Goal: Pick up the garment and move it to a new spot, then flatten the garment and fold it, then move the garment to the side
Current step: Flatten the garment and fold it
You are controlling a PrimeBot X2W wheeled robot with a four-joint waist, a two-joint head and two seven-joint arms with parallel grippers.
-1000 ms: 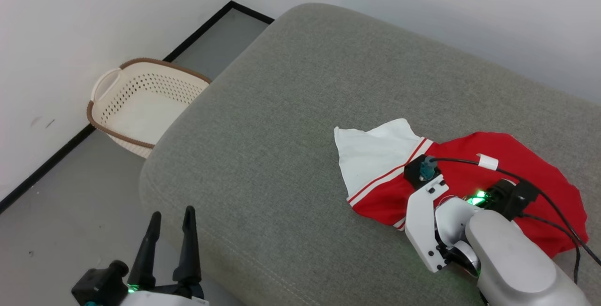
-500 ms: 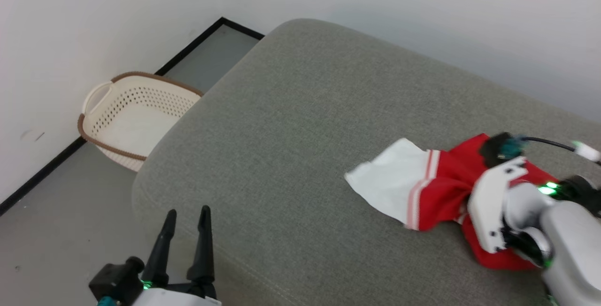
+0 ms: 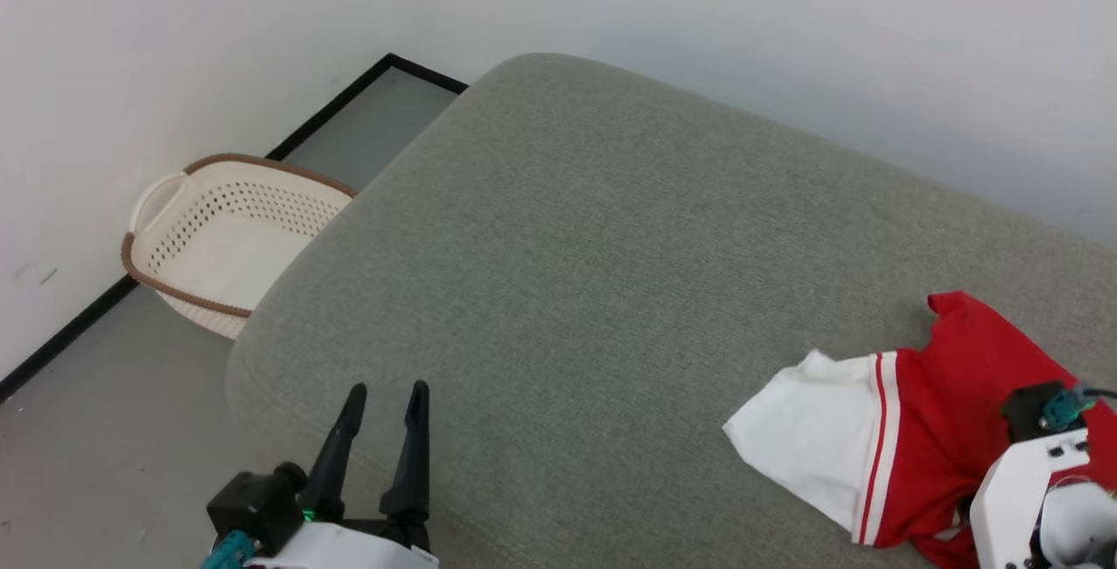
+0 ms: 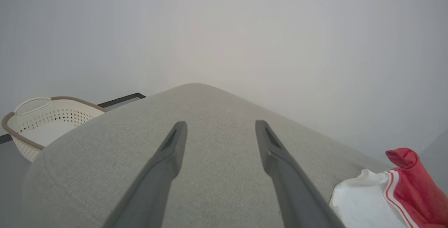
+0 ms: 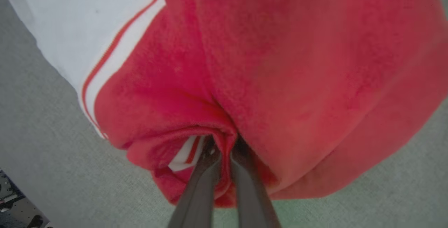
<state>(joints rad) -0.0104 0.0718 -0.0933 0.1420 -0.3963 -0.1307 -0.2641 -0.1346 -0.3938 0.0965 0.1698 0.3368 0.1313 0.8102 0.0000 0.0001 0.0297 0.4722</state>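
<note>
Left gripper [image 3: 384, 390]: hangs over the near edge of the grey cushion [image 3: 611, 246], fingers spread wide, nothing between them.
Right gripper [image 5: 224, 144]: over the cushion's near right part, fingers pinched almost together on a bunched fold of the garment [image 5: 280, 63].
Garment: red body is gathered up at the pinch. The white, red-striped sleeve end lies on the cushion, pointing toward its middle. I cannot tell whether the bunch is lifted clear. No lettering is visible.
Basket [image 3: 227, 237]: pale and perforated, on the floor just past the cushion's far left corner, against the wall.
Done, as I judge it: the grasp is made, so I take the first step, carrying the garment to a new spot, to be in hand.
Left: set it down, flatten, fold, move aside. The crumpled cloth suggests none of these has begun.
</note>
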